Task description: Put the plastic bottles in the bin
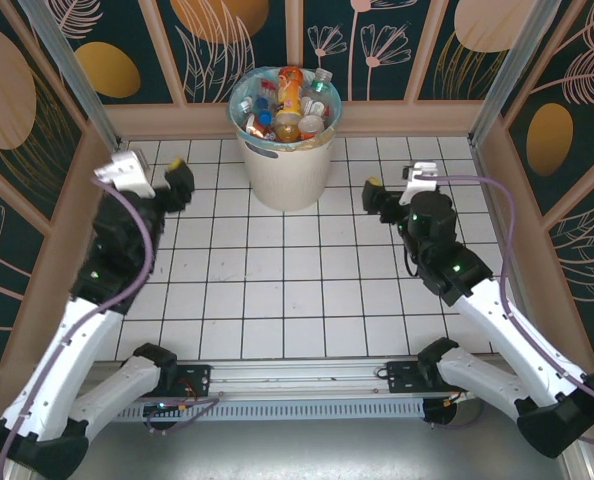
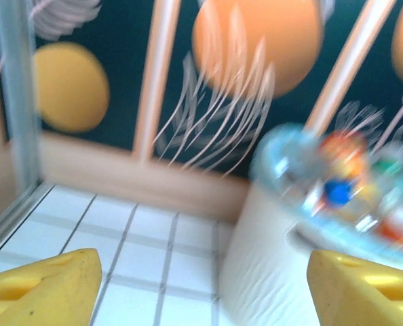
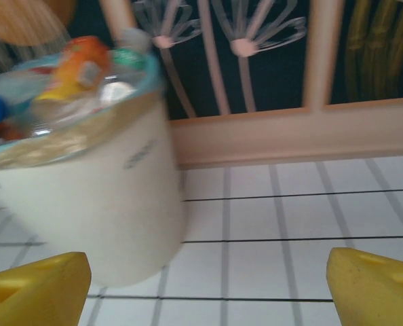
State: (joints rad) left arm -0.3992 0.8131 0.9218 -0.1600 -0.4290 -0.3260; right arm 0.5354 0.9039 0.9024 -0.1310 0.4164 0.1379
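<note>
Plastic bottles all lie heaped in the bin, which stands at the far middle of the table. Top view: left gripper and right gripper flank the bin, both apart from it. Wrist views add the jaw state: yellow fingers spread wide on each, nothing between. White tiled surface; dark walls with leaf and orange-disc prints. Teal liner at the rim; orange bottle topmost.
</note>
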